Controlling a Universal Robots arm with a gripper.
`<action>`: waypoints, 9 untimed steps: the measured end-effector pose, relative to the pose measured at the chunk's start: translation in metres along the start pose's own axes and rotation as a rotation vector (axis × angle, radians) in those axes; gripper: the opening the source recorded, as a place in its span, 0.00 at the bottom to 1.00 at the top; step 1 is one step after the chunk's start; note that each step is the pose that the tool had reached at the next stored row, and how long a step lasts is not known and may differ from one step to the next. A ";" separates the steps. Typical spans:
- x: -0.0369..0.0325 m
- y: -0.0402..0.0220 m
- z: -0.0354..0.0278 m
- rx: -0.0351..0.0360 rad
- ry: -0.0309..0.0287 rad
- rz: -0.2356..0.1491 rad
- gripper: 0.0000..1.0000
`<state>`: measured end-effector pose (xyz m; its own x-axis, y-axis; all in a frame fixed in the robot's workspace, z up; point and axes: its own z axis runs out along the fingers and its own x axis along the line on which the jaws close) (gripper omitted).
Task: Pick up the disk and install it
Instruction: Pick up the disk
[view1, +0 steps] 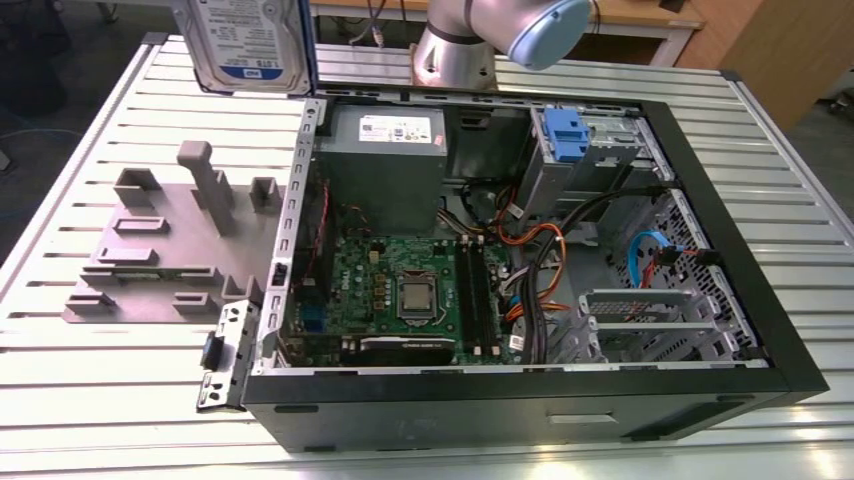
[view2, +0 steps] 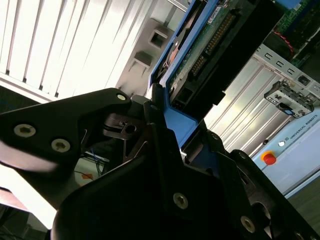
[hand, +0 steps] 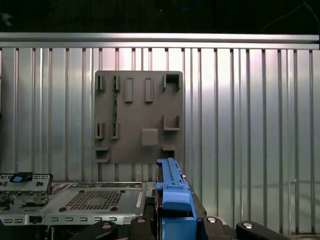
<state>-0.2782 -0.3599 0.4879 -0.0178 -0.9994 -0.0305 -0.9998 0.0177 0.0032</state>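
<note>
The disk (view1: 254, 45), a silver drive with a white-and-blue label in a blue carrier bracket, hangs upright in the air above the table's far edge, toward the exterior view's left and just beyond the open computer case (view1: 747, 300). In the second wrist view my gripper (view2: 177, 127) is shut on the disk (view2: 200, 50), with black fingers (view2: 152, 120) clamped on the blue bracket and the drive's circuit-board side showing. In the first wrist view the blue edge of the disk (hand: 172, 192) rises out of my gripper (hand: 172, 222).
A grey slotted holder block (view1: 174, 240) lies on the slatted metal table (view1: 120, 400), on the exterior view's left of the case. Inside the case are the motherboard (view1: 400, 290), a power supply (view1: 383, 150), cables and a blue caddy (view1: 565, 135) in the drive bay. The arm's base (view1: 461, 50) stands behind the case.
</note>
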 end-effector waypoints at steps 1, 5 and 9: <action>0.0000 -0.0014 0.0000 0.0000 0.0000 0.000 0.37; 0.0000 -0.0048 -0.0001 -0.0001 0.0001 0.000 0.37; 0.0002 -0.0059 -0.0001 -0.0001 0.0000 0.000 0.37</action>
<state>-0.2723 -0.3601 0.4880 -0.0180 -0.9994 -0.0305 -0.9998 0.0179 0.0033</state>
